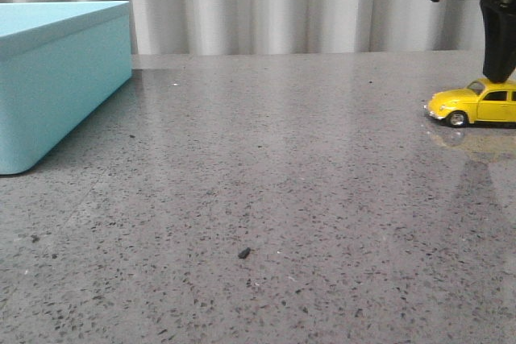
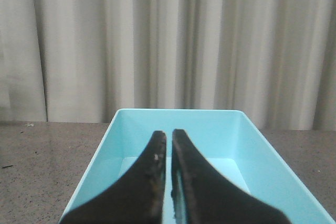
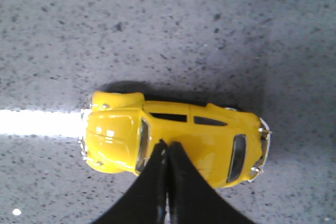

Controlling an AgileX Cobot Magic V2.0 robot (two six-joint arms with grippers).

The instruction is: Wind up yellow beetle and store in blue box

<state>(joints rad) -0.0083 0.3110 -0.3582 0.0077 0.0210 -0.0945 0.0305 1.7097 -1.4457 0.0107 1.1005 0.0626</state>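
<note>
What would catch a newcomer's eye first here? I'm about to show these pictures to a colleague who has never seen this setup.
First, the yellow beetle at the far right of the grey speckled table, with the right gripper closed and pressing on its roof. Next, the blue box at the far left, open-topped and apparently empty in the left wrist view, with the closed left gripper above it.

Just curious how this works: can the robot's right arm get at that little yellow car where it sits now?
Probably yes. The right gripper, fingers closed, is already right over the yellow beetle's roof, and nothing stands between them on the table.
</note>
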